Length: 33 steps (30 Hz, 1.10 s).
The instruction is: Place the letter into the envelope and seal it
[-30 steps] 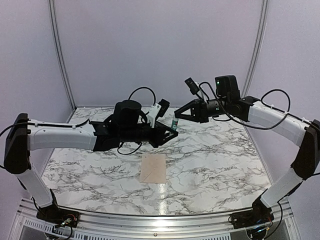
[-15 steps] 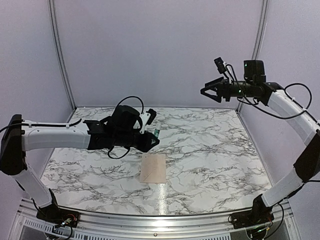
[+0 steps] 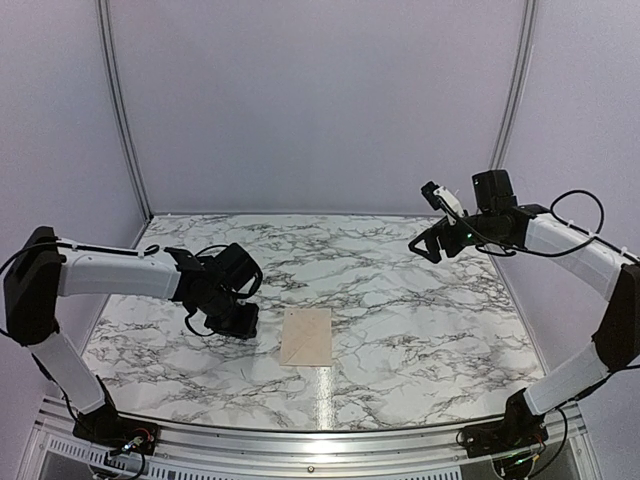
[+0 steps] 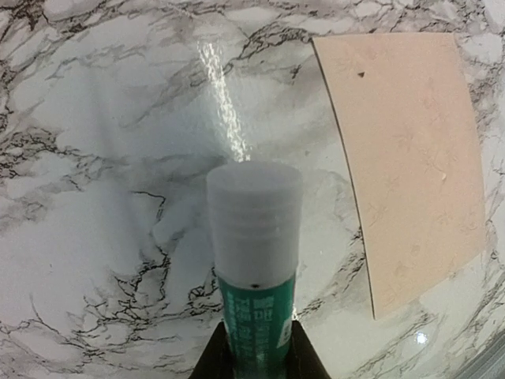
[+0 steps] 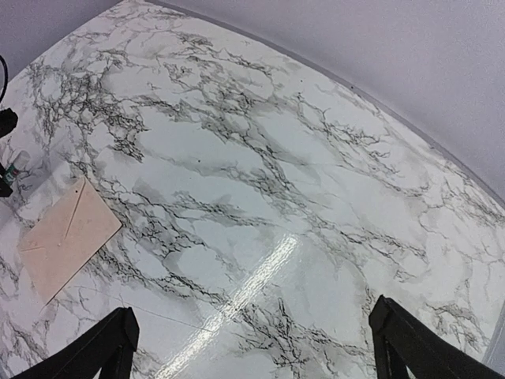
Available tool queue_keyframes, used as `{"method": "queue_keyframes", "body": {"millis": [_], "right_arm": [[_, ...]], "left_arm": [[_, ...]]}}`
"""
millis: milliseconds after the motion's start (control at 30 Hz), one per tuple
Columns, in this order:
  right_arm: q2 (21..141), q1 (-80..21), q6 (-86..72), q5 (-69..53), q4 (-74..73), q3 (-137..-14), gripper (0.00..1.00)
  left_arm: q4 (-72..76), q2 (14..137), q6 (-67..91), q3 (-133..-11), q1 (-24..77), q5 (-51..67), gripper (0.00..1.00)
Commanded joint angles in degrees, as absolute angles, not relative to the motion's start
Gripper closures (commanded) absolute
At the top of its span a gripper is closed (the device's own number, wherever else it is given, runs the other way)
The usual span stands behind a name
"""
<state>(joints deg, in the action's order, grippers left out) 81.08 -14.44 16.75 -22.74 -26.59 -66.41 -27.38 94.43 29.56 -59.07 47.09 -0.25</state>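
Marble, white with grey veins, tops the table (image 3: pixel 420 330) in the top view. The small cream-beige rectangular paper envelope (image 3: pixel 306 336) lies flat on it near the front middle. The left gripper (image 3: pixel 235 318) hangs low just left of the envelope, while the right gripper (image 3: pixel 425 243) is raised well apart on the right, its jaws spread. In the left wrist view the left jaws pinch a white-capped, green-labelled glue stick (image 4: pixel 254 229) over bare marble; the envelope shows to the right as a plain pinkish-tan face with straight edges and one tiny dark speck. In the right wrist view the black fingers (image 5: pixel 118 339) stand wide with nothing between them. The envelope lies at the far left, and faint diagonal creases mark its folded-down flap.
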Motion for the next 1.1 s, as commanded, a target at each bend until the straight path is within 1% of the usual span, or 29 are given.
{"method": "queue_keyframes", "body": {"millis": [0, 67, 267, 367, 433, 500, 633, 700, 833, 933, 967, 1000, 1067], "right_arm": [[79.3, -14.2, 15.2, -20.5, -23.7, -68.1, 0.01], [79.2, -14.2, 15.3, -20.4, -23.7, -68.0, 0.01], [79.2, -14.2, 15.3, -19.7, -23.8, -67.6, 0.02], [79.1, -14.2, 15.3, -19.2, -23.8, -67.6, 0.02], [79.0, -14.2, 15.3, -19.3, -23.9, -67.5, 0.02], [79.0, -14.2, 15.3, -19.5, -23.9, -67.5, 0.01], [79.3, -14.2, 15.2, -19.6, -24.0, -67.9, 0.02], [79.4, -14.2, 15.0, -19.4, -24.4, -68.5, 0.01], [80.2, -14.3, 14.4, -18.3, -26.1, -72.6, 0.01], [81.4, -14.2, 12.8, -15.7, -27.6, -77.2, 0.01], [81.6, -14.2, 12.2, -14.4, -27.5, -78.4, 0.01], [81.7, -14.2, 11.3, -12.8, -27.0, -79.3, 0.02], [81.7, -14.2, 10.4, -10.7, -26.1, -80.2, 0.01]], "left_arm": [[-31.9, 99.0, 30.1, -61.5, 46.9, 2.3, 0.88], [-31.9, 100.5, 29.9, -62.4, 46.9, 3.2, 0.85], [-33.0, 103.6, 29.3, -65.0, 46.9, 3.1, 0.67], [-33.1, 104.2, 29.1, -65.6, 46.9, 2.9, 0.56], [-33.1, 104.3, 29.0, -65.8, 46.9, 2.9, 0.51], [-33.1, 104.2, 28.9, -66.0, 46.9, 2.4, 0.48], [-33.4, 103.4, 28.6, -66.8, 46.9, 1.9, 0.46], [-34.1, 102.1, 28.4, -67.7, 46.9, 1.2, 0.41], [-39.8, 97.8, 25.9, -73.8, 46.8, -4.9, 0.37], [-42.5, 93.5, 24.0, -78.9, 45.7, -12.3, 0.2], [-42.3, 91.9, 23.6, -80.1, 44.7, -13.9, 0.06], [-41.7, 90.6, 23.3, -81.1, 43.7, -15.8, 0.02], [-39.1, 87.9, 21.9, -82.1, 42.2, -20.4, 0.01]]}}
